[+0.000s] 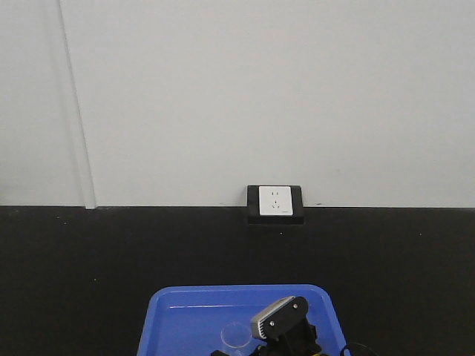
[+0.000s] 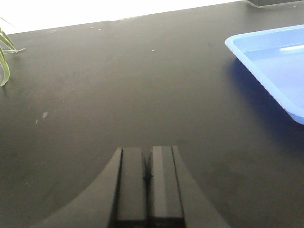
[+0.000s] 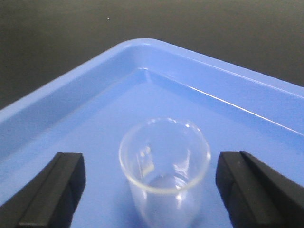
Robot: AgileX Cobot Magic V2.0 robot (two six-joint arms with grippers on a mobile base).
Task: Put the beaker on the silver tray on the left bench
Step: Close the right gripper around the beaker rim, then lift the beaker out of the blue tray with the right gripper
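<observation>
Your right claw (image 3: 152,190) is spread wide, the beaker (image 3: 164,161) upright between its jaws, in the blue tray (image 3: 95,95), well apart from the back edge of the bench (image 1: 74,259). Your left claw (image 2: 148,175) is clenched.

Your left gripper (image 2: 145,152) showed two flat, matte-black fingers (image 2: 130,180) rising from a flared dark base. Your right gripper (image 3: 151,178) had blocky black fingers with layered edges. In the front view, a silver-grey camera housing (image 1: 272,315) sat on a black wrist body, with a thin dark cable (image 1: 360,347) beside it.
</observation>
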